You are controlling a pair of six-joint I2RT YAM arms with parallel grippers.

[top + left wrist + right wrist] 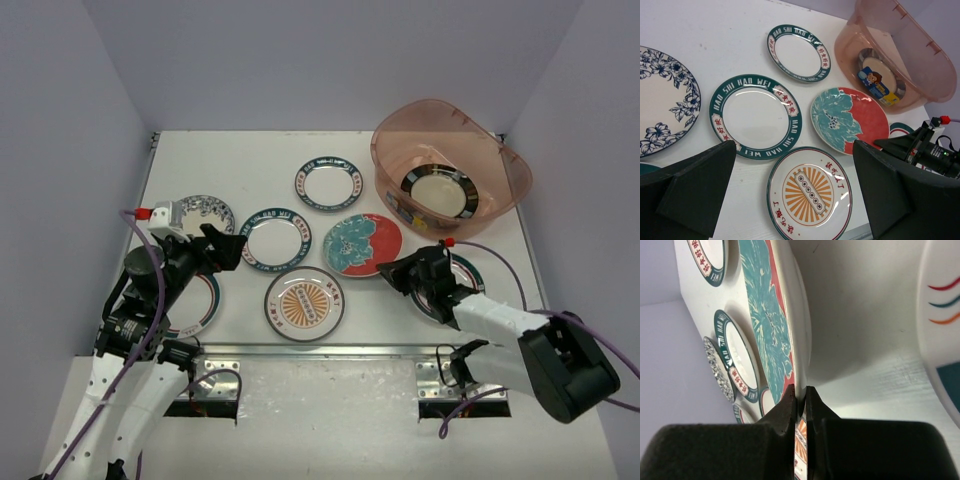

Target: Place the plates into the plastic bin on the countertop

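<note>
My right gripper (801, 402) is shut on the near rim of the red-teal floral plate (770, 315), which is tilted up off the countertop (250, 160) right of centre (360, 243). The plastic bin (395, 165) stands at the back right and holds a black-gold plate (440, 192). Two teal-lettered plates (327, 183) (276, 239), an orange-centred plate (304, 302) and a blue floral plate (205, 213) lie flat. A striped white plate (940, 315) sits under my right arm. My left gripper (795, 185) hangs open above and to the left of the orange-centred plate (809, 192), holding nothing.
Another plate (205, 305) lies partly hidden under my left arm. A metal rail (320, 350) runs along the near edge of the countertop. Lavender panels (80, 150) wall the left, back and right sides.
</note>
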